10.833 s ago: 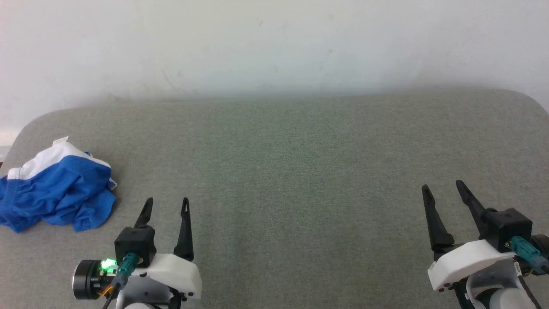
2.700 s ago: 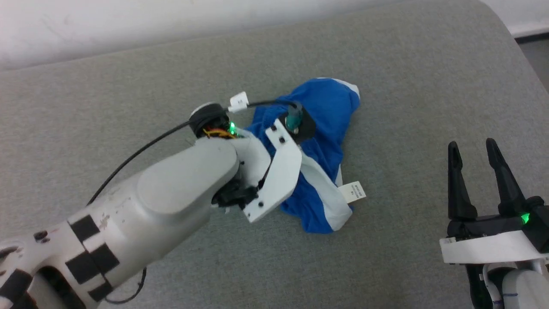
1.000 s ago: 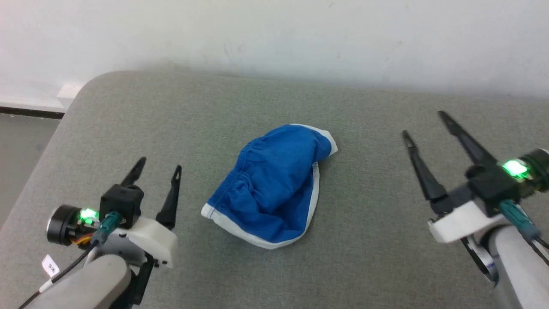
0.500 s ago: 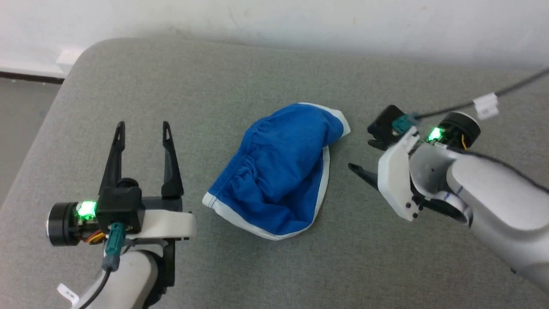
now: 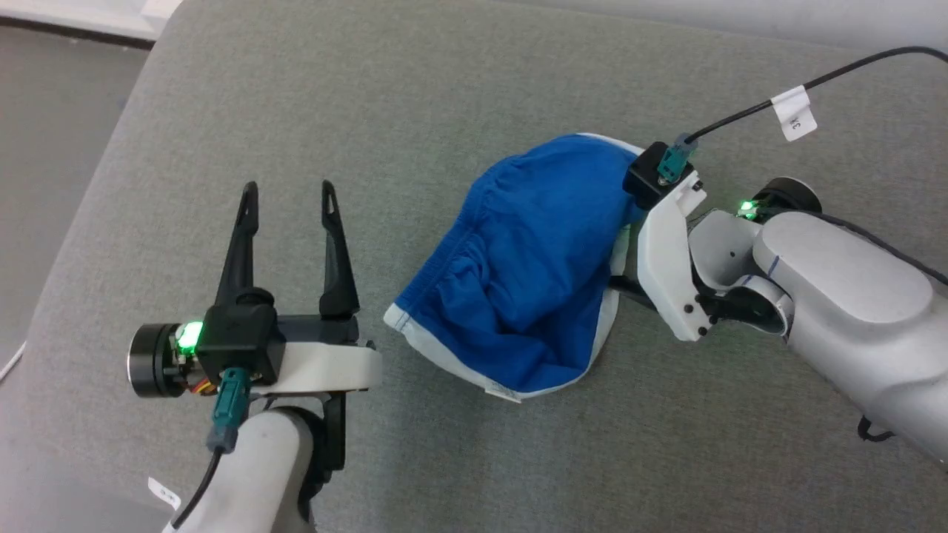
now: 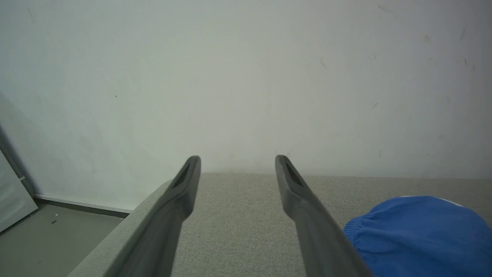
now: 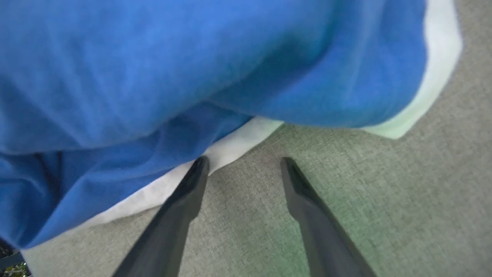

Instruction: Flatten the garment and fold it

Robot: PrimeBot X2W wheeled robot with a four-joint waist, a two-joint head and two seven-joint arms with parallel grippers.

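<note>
1. While the left end effector (image 5: 289, 189) is seen released, with its two dark fingers spread and nothing between them, the garment (image 5: 526, 281) is found just to its right, crumpled in a blue heap on the grey counter (image 5: 415, 89).
2. Through the left wrist camera, the garment is shown low and to the right of the fingers, apart from them, and a pale wall (image 6: 246, 77) is seen ahead of the fingertips.
3. The right end effector (image 7: 244, 159) is likewise released: its fingers are parted and bare counter is seen between them.
4. The garment's white edge band (image 7: 234, 146) is reached by one fingertip; whether cloth is pressed there cannot be told. The other finger is set over bare counter.
5. Directly ahead of the right end effector, the blue cloth is seen bulging upward.
</note>
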